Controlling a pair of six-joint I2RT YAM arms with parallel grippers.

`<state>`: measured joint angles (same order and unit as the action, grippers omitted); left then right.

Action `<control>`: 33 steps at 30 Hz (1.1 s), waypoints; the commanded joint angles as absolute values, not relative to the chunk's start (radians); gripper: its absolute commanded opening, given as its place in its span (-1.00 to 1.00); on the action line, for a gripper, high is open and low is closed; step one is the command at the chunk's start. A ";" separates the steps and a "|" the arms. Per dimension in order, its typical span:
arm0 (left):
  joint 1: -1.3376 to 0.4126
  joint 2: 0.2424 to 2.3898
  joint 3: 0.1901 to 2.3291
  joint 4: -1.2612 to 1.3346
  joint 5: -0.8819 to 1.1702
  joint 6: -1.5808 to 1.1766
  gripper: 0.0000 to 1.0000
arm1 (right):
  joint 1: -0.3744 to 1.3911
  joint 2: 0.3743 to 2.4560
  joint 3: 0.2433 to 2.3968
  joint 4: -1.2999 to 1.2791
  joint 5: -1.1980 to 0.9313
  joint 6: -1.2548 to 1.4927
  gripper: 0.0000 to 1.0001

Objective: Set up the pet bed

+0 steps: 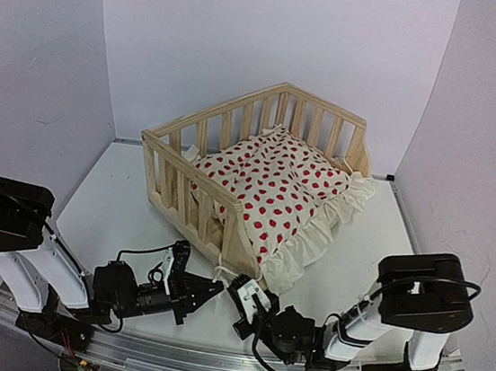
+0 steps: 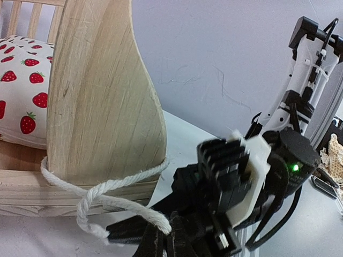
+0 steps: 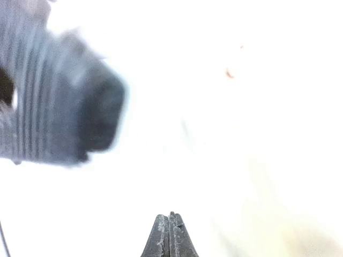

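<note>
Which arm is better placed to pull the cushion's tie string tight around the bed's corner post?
Left. Its pincer is shut beside the corner post, apparently on the end of the tie string looped round it. The right pincer is shut on nothing in its wrist view, with no string in sight.

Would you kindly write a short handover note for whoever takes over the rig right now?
Left tool: shut, low at the bed's near corner. The tie string ends at its tip; whether it is gripped is unclear.
Right tool: shut, nothing seen in it, close beside the left one.
Pet bed stands on the table; the cushion lies inside, its ruffle spilling over the open side.
Done: string looped round the corner post.
Left: probably tightening that tie; another tie is visible at the far right post.
</note>
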<state>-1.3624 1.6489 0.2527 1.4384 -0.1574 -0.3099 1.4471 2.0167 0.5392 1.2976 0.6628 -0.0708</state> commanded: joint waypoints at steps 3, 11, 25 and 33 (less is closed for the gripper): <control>-1.367 1.593 0.238 1.408 -0.118 -0.299 -1.00 | 1.443 1.815 0.467 1.228 0.692 0.042 -1.00; -1.367 1.573 0.270 1.236 -0.058 -0.319 -1.00 | 1.437 1.794 0.509 1.257 0.696 0.048 -1.00; -1.367 1.561 0.265 1.159 -0.146 -0.357 -0.54 | 1.432 1.891 0.584 1.376 0.723 0.063 -1.00; -1.366 1.333 0.275 0.877 -0.120 -0.377 0.02 | 1.428 1.890 0.556 1.377 0.729 0.039 -1.00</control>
